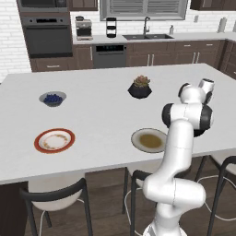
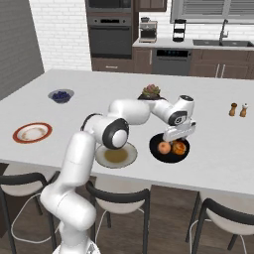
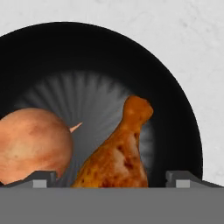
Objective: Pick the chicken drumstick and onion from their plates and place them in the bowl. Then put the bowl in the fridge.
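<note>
The gripper [image 3: 112, 177] hangs just above the bowl [image 3: 175, 109], jaws spread wide and holding nothing. In the hand view only the two fingertips [image 3: 41, 178] show, at the bottom; the drumstick [image 3: 116, 153] lies between them, clear of both, its fat end cut off by the lower edge. The onion [image 3: 33, 144] lies beside the drumstick, partly cut off at the left and behind one fingertip. Both rest inside the bowl, whose near rim is out of frame.

In the right base view the gripper [image 2: 179, 140] stands over the bowl [image 2: 158, 149]; the hand hides the far rim, and the fingers are too small to make out. The onion [image 2: 164, 147] and drumstick [image 2: 179, 147] appear as two small orange shapes.

The grey plate [image 2: 117, 156] lies just left of the bowl, part hidden by the arm's elbow. The red-rimmed plate [image 2: 32, 132] lies well apart, near the counter's [image 2: 213, 154] left end.

In the left base view the arm hides the bowl and part of the grey plate [image 1: 148, 140].
</note>
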